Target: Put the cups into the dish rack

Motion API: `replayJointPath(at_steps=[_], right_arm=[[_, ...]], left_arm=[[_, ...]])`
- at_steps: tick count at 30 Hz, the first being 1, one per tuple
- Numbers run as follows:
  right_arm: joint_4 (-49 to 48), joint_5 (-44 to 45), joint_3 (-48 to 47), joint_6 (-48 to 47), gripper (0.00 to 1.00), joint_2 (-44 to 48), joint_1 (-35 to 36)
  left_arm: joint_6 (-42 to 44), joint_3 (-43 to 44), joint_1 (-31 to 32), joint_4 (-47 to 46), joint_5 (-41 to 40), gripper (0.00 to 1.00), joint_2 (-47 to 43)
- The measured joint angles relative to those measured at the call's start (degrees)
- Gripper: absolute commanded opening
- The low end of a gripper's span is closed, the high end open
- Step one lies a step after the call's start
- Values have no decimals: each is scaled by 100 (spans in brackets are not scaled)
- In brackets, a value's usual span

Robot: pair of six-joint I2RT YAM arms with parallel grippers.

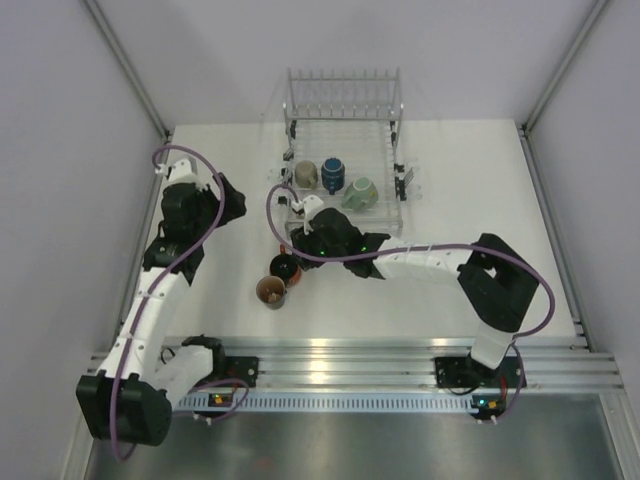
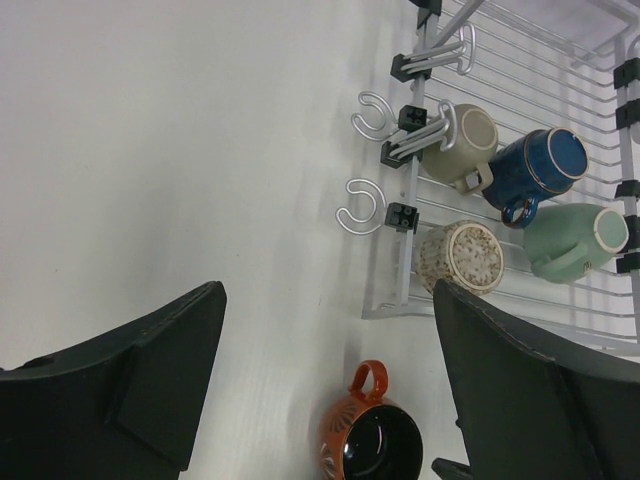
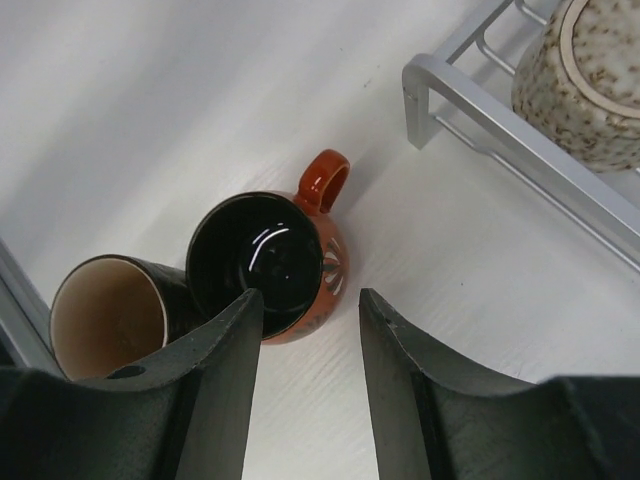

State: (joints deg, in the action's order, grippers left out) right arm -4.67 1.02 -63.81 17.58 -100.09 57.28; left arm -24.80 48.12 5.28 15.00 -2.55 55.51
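Observation:
The dish rack (image 1: pixel 392 150) stands at the back middle. It holds a beige mug (image 1: pixel 306 174), a dark blue mug (image 1: pixel 333 173) and a mint-green mug (image 1: pixel 361 193). A speckled beige mug (image 2: pixel 460 257) lies at its near corner. On the table in front, an orange-brown mug (image 1: pixel 286 267) with a black inside stands upright against a black mug (image 1: pixel 271 291). My right gripper (image 3: pixel 310 310) is closing and empty just above the table. Its left finger overlaps the orange-brown mug's (image 3: pixel 268 265) rim. My left gripper (image 1: pixel 225 200) is open and empty, left of the rack.
The rack's near rail (image 3: pixel 480 110) lies just right of the orange-brown mug. Wire hooks (image 2: pixel 362 205) stick out of the rack's left side. White walls close in the table on the left, right and back. An aluminium rail (image 1: pixel 340 360) runs along the near edge.

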Motion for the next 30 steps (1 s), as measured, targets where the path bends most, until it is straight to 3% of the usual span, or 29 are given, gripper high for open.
replayJointPath(at_steps=[20, 28, 30], right_arm=[[765, 306, -846, -111, 39, -1038, 105], [1259, 935, -1239, -247, 3, -1303, 247], [1388, 1062, -1239, -225, 0, -1303, 247]], left_arm=[[-63, -68, -140, 2, 479, 90, -66], [-63, -68, -151, 2, 498, 90, -66], [-63, -68, -151, 2, 514, 90, -66]])
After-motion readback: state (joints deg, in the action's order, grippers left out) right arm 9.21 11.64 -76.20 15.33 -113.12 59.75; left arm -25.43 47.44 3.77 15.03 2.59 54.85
